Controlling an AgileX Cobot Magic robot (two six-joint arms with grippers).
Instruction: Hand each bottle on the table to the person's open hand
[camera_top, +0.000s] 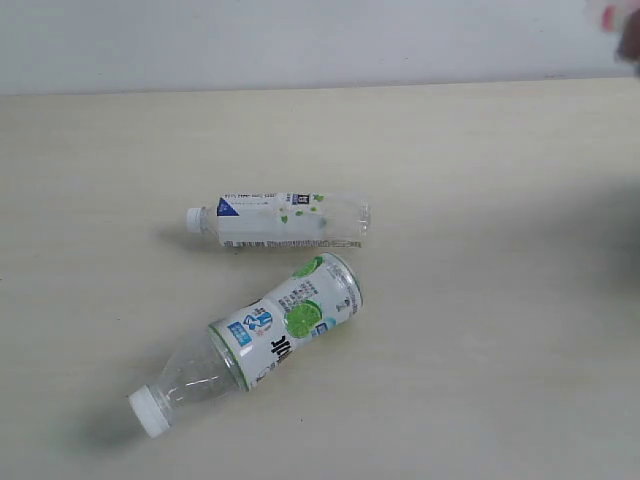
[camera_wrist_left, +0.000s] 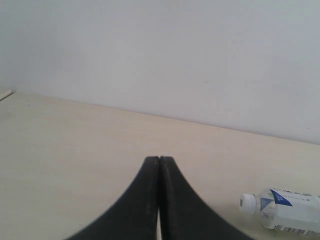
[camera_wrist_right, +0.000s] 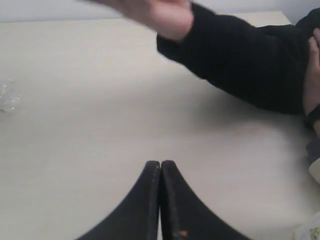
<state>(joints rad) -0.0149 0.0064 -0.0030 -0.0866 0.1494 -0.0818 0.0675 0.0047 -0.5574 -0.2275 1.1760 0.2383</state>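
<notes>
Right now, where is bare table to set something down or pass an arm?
Bare pale beige tabletop spreads right of both bottles, and between the slim white-labelled clear bottle and the wall. Crowded at centre: that bottle and the fat green-and-white-labelled clear bottle lie close together.

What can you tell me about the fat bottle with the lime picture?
The fat bottle is clear plastic and looks empty, with a white cap and a white-green label. It lies on its side on the beige table, slanted, cap toward the exterior view's lower left. Its base nearly meets the slim bottle; touching or not, I cannot tell. Nothing holds it.
</notes>
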